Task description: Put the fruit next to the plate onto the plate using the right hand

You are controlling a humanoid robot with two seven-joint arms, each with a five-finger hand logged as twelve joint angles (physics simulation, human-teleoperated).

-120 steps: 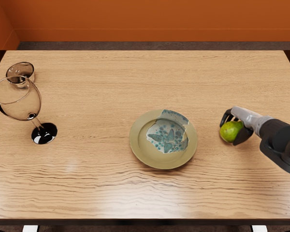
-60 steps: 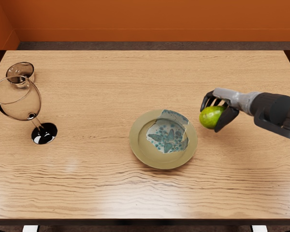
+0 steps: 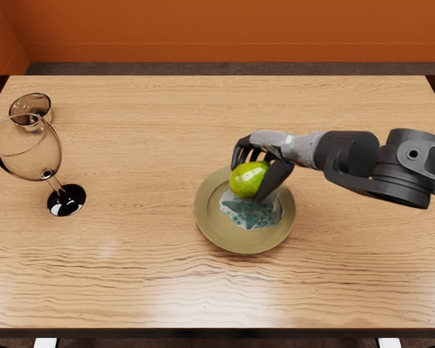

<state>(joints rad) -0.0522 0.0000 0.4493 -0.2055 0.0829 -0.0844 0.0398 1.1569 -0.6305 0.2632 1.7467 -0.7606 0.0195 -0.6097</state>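
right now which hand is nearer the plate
Right. The right hand is over the far side of the plate, gripping the green pear. The left hand is not in view, so its distance from the plate cannot be judged.

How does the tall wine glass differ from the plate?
The wine glass is clear and tall on a stem; the plate is flat, olive, with a blue-green centre. The glass stands untouched; the right hand holds a green fruit over the plate. Both rest on the table.
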